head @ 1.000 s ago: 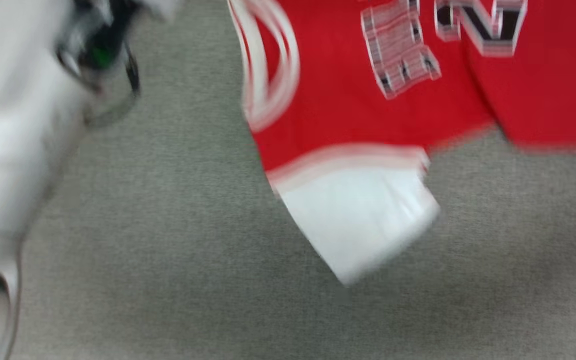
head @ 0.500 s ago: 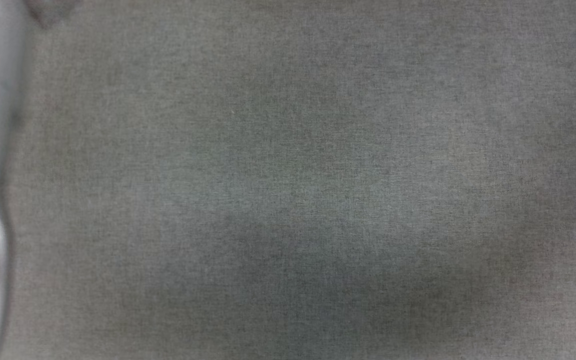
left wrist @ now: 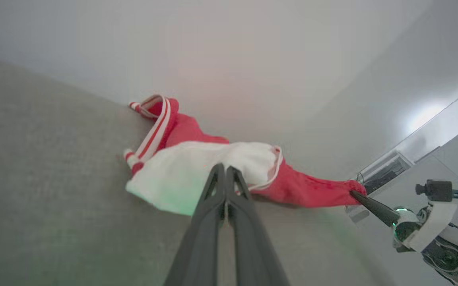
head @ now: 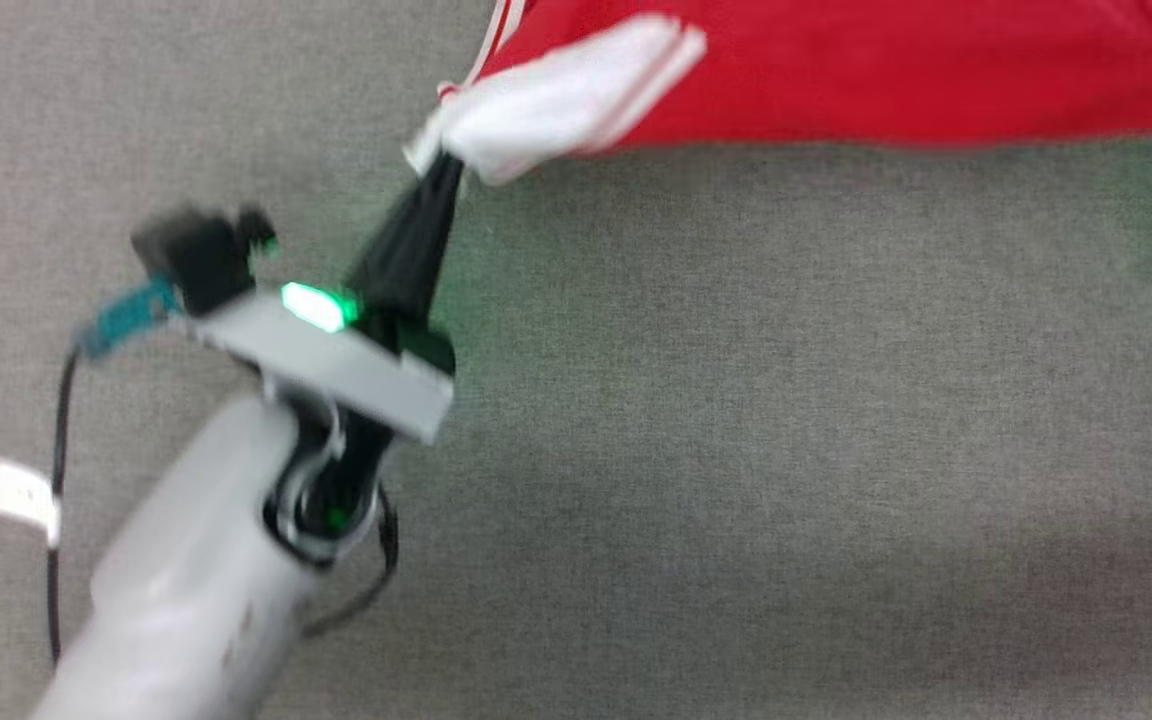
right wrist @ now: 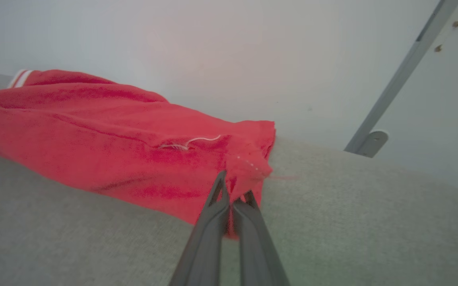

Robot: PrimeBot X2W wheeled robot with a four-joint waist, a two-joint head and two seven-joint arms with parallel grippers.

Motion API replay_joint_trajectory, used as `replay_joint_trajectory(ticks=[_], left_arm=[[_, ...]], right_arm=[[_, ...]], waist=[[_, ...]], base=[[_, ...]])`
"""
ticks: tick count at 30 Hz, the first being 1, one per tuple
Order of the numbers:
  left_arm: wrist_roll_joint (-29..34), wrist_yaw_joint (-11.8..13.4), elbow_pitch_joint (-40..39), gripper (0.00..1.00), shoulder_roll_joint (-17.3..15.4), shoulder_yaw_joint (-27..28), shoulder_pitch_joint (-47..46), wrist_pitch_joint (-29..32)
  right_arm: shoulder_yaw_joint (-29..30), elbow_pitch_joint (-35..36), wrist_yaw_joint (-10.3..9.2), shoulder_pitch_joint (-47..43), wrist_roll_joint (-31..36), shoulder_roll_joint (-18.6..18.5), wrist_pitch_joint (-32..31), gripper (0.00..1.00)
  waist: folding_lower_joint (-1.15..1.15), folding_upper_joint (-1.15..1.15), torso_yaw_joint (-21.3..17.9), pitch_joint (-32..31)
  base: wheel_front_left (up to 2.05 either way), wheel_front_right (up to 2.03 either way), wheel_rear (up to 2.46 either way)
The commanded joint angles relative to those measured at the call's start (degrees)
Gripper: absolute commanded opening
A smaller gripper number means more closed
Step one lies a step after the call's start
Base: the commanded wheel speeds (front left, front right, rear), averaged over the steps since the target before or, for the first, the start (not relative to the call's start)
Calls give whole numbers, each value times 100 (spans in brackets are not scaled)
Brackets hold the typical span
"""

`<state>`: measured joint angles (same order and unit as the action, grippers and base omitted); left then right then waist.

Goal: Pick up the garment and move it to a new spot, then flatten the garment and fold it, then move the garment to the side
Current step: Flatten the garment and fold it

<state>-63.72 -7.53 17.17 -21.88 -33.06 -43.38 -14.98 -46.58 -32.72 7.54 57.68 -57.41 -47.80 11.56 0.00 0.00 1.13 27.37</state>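
The red jersey (head: 836,70) stretches along the top edge of the head view above the grey fabric surface (head: 736,450). My left gripper (head: 441,165) is shut on its white side panel (head: 556,100) at one corner. In the left wrist view the fingers pinch the white panel (left wrist: 181,174), with striped trim (left wrist: 153,131) beyond. My right gripper (left wrist: 352,193) holds the red far corner there. In the right wrist view my right gripper (right wrist: 235,190) is shut on the red hem (right wrist: 249,167). The garment (right wrist: 94,131) hangs taut between both grippers.
A grey fabric surface (right wrist: 352,222) runs under everything. A pale wall (left wrist: 233,59) rises behind it, with a metal rail (right wrist: 400,75) on the right. A black cable (head: 61,450) trails along my left forearm (head: 186,580).
The arms have come down. The jersey left the picture half a second ago and now shows at the top, held taut; the left gripper has come into view.
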Motion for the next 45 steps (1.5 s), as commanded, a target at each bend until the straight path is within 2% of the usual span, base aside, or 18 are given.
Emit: replay_joint_trajectory(ticks=[1,3,4,8,17,21,27,30,33,36,40,45], left_arm=[[-84,13,-337,0,-98,3,470,-25],[-149,13,-631,0,-225,-18,922,-25],[-149,13,-631,0,-225,-18,922,-25],[-83,13,-1100,0,-561,-173,1632,-25],[34,13,-2031,0,-1133,-244,3049,-25],[33,13,-2369,0,-1491,-320,3680,-13],[27,90,-2999,0,-1785,-376,4173,13],[116,105,-3114,0,-1810,-377,3852,178],[-159,17,-2806,0,-1533,-422,2622,676],[-388,-8,-2488,0,-1393,-526,1898,904],[-670,2,-1924,0,-1341,-663,1085,1003],[-830,0,-865,0,-1095,-869,385,872]], right_arm=[[-24,448,-11,-458,-212,-303,41,0],[-32,848,-11,-897,-327,-534,49,0],[-32,848,-11,-897,-327,-534,49,0],[-8,1532,-11,-1672,-516,-1002,-121,0],[445,2921,-11,-3449,-1040,-1986,-515,0],[696,3471,-10,-4208,-1219,-2247,-474,0],[1232,3942,-10,-5029,-1325,-2486,-349,0],[1515,4022,-10,-5194,-1246,-2369,-341,0],[1905,3849,-10,-4799,-972,-1792,-622,0],[1961,3590,-10,-4436,-816,-1435,-831,0],[2019,3150,-10,-3922,-763,-960,-1033,0],[2044,2462,-10,-3273,-825,-322,-1081,0]], waist=[[0,0,24,-114],[0,0,18,-212],[0,0,18,-212],[0,0,7,-417],[0,0,-3,-823],[0,0,-47,-897],[0,0,-61,-979],[0,0,-20,-1004],[0,0,-34,-1004],[0,0,-89,-956],[0,0,-166,-808],[0,0,-293,-571]], base=[[0,0,0],[0,0,0],[0,0,0],[0,0,0],[0,0,0],[0,0,0],[0,0,0],[0,0,0],[0,0,0],[0,0,0],[0,0,0],[0,0,0]])
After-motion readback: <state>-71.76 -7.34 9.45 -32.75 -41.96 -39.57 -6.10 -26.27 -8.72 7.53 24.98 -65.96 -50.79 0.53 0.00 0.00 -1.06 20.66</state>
